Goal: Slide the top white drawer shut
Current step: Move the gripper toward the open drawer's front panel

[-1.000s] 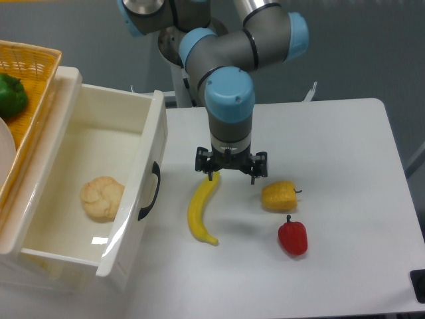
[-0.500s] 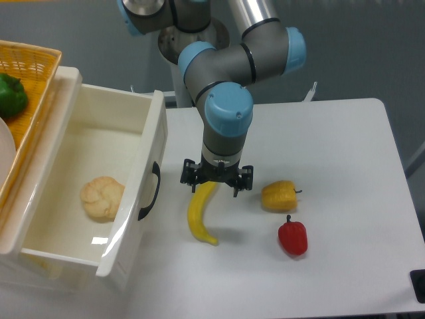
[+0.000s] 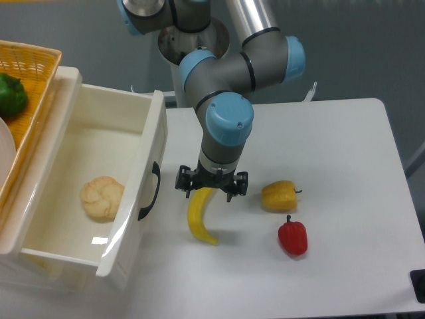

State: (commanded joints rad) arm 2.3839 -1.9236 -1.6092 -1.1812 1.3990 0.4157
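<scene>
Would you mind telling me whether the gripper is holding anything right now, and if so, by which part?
Nothing is held. The gripper hangs open over the top end of the banana, which lies on the table.

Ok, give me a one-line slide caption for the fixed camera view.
UR5e hand hovers over a banana beside the open top white drawer, which holds a bread roll.

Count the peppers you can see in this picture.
3. A yellow bell pepper and a red bell pepper lie on the white table; a green pepper sits in the woven basket, cut by the frame edge.
</scene>
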